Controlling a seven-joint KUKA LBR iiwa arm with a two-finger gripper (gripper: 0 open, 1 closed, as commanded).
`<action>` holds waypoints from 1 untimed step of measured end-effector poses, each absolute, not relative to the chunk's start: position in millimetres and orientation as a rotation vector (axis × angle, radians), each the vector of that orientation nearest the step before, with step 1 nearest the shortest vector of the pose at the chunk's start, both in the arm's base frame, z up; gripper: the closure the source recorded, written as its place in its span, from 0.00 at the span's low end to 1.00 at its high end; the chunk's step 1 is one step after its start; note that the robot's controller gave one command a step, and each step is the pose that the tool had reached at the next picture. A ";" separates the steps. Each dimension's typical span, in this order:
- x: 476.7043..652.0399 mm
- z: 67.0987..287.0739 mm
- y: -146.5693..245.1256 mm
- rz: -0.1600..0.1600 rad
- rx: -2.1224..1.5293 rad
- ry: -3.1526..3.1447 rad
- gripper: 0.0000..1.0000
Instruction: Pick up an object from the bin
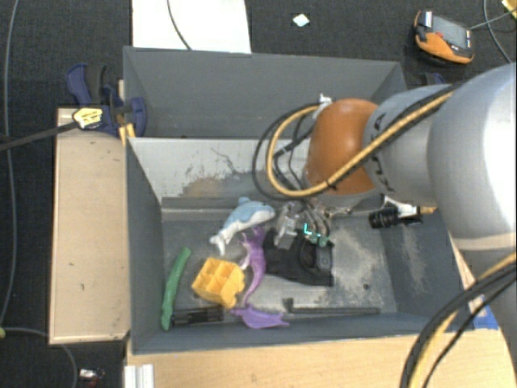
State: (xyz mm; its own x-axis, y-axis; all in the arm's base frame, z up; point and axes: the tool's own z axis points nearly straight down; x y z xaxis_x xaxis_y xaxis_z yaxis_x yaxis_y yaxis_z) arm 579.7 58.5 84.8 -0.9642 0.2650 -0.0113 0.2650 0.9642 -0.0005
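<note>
Soft, even light falls from above on the grey metal bin [145,241]. Its back inner wall is palest, and its floor darkens beneath the orange wrist cover [343,148], which carries a dull sheen. The arm [452,144], right of the bin, shows a broad pale highlight.
</note>
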 end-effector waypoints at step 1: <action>579.7 84.8 58.5 -0.003 0.417 3.103 0.00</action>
State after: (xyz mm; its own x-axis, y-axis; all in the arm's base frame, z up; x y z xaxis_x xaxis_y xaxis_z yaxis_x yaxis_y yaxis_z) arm 579.7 58.5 84.8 -0.9644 0.2641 -0.0112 0.2641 0.9645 -0.0005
